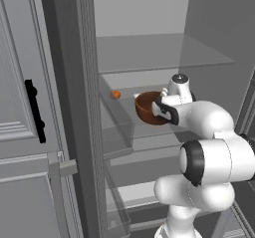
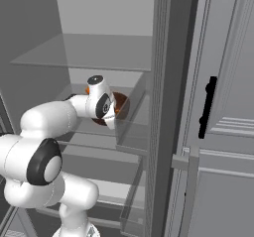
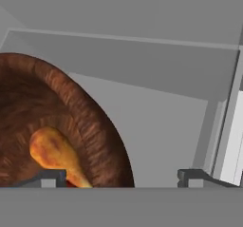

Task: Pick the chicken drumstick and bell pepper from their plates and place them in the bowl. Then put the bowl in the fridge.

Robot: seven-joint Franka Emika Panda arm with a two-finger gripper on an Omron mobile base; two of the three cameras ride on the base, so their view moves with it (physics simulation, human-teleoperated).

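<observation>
The wide, round, reddish-brown wooden bowl (image 1: pixel 148 108) sits on a clear glass shelf (image 1: pixel 149 132) inside the tall grey fridge (image 1: pixel 149 13). The small orange-brown chicken drumstick (image 3: pixel 57 155) lies in it. The robot's jaws are spread wide, one tip over the bowl's rim and one outside it.

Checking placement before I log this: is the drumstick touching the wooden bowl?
Touching. Hand view: the drumstick lies directly against the bowl inner wall, no gap.
</observation>
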